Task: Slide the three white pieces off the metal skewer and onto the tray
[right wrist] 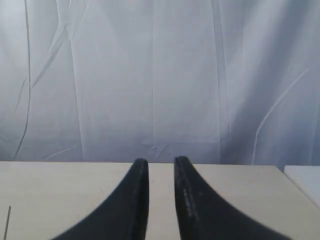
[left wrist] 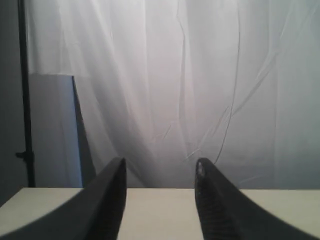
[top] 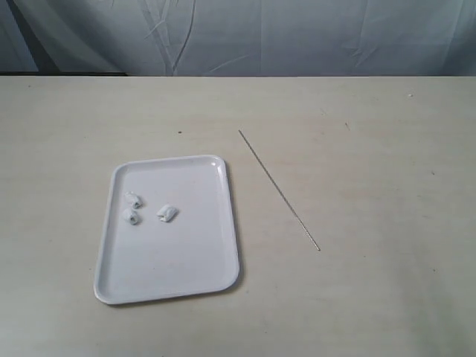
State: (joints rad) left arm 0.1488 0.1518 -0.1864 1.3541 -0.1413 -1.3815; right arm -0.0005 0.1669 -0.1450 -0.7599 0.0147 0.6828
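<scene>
The white tray [top: 178,260] lies flat on the table at the left of the exterior view. The three white pieces rest loose on its far half: one [top: 133,198] above another [top: 131,216], and the third [top: 167,213] to their right. The metal skewer [top: 280,190] lies bare on the table to the right of the tray, slanting from far left to near right. Neither arm shows in the exterior view. My left gripper [left wrist: 160,162] is partly open and empty. My right gripper [right wrist: 161,161] is open by a narrow gap and also empty.
A pale table [top: 372,149] runs back to a wrinkled grey-white curtain [top: 297,37]. A white panel [left wrist: 50,130] and a dark pole [left wrist: 22,100] stand behind the table in the left wrist view. A white edge [right wrist: 305,180] shows at the side of the right wrist view.
</scene>
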